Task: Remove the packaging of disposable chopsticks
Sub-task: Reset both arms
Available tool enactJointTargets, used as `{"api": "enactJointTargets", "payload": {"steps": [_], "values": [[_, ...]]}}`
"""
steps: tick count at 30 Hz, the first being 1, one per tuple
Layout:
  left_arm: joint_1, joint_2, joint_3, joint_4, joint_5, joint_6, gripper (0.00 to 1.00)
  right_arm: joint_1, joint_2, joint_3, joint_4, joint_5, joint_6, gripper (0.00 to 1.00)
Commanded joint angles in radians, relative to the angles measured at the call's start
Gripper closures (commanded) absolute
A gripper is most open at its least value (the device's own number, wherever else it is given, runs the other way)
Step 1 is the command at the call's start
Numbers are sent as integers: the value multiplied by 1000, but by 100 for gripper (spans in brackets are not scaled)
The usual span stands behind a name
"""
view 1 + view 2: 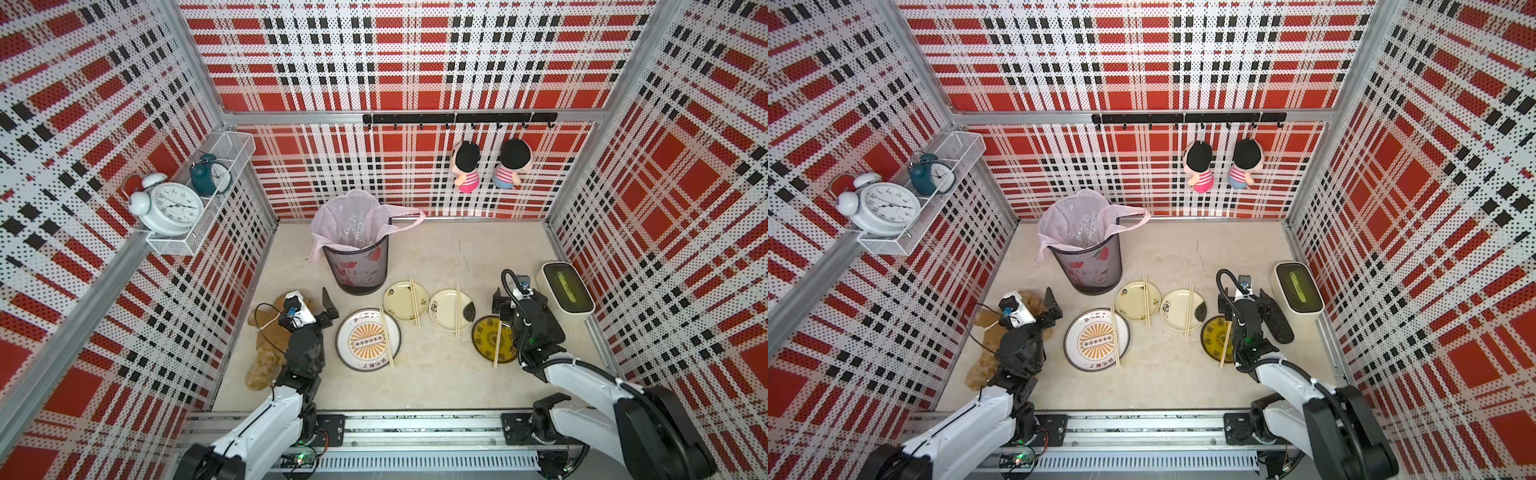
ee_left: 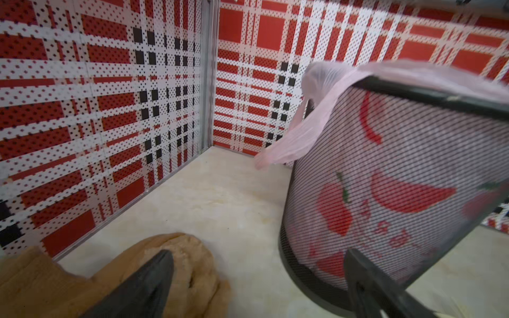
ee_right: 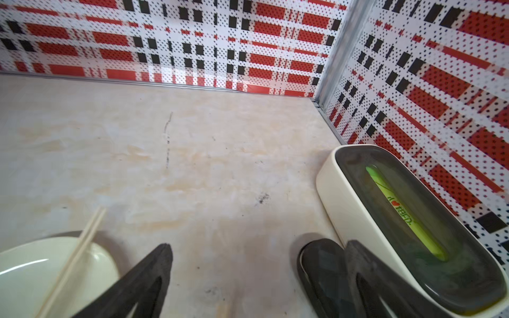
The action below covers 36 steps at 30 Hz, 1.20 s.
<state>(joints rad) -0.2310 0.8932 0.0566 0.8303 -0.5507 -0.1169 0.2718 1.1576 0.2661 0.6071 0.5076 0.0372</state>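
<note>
Four pairs of bare disposable chopsticks lie across four plates in both top views: on the big white-and-orange plate (image 1: 357,340), the small yellowish plate (image 1: 399,301), the cream plate (image 1: 444,309) and the dark yellow plate (image 1: 486,338). One pair (image 3: 74,256) also shows in the right wrist view. Crinkly clear packaging (image 1: 353,232) (image 1: 1084,232) sits inside the bin's pink liner. My left gripper (image 1: 330,309) (image 2: 259,254) is open and holds nothing, between the teddy and the bin. My right gripper (image 1: 1244,305) (image 3: 259,246) is open and holds nothing over bare table.
The black mesh bin (image 1: 357,270) (image 2: 385,192) stands at the back left. A brown teddy (image 1: 266,353) (image 2: 181,261) lies at the left wall. A white box with a dark lid (image 1: 565,293) (image 3: 413,220) and a black oval object (image 1: 1281,326) lie at the right.
</note>
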Motion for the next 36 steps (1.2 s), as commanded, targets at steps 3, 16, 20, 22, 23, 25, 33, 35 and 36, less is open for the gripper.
{"api": "enactJointTargets", "payload": {"steps": [3,16,20,22,23,25,33,35,36], "values": [[104,253,-44,455,35,58,2,-54,184,-62,566,-30,-100,0],[245,659,27,777,253,19,2,-141,428,-69,758,-107,-6,0],[244,646,72,655,235,13,2,-152,424,-14,649,-90,16,0],[230,682,105,663,228,28,2,-157,420,-2,621,-94,22,0],[217,689,122,648,212,42,2,-160,429,-4,641,-97,17,0],[213,682,131,611,204,42,2,-163,420,3,609,-97,30,0],[205,684,130,621,193,47,2,-166,425,-6,637,-105,22,0],[204,683,129,621,193,47,2,-166,423,-5,635,-105,22,0],[206,684,129,621,193,46,2,-166,423,-8,637,-105,21,0]]}}
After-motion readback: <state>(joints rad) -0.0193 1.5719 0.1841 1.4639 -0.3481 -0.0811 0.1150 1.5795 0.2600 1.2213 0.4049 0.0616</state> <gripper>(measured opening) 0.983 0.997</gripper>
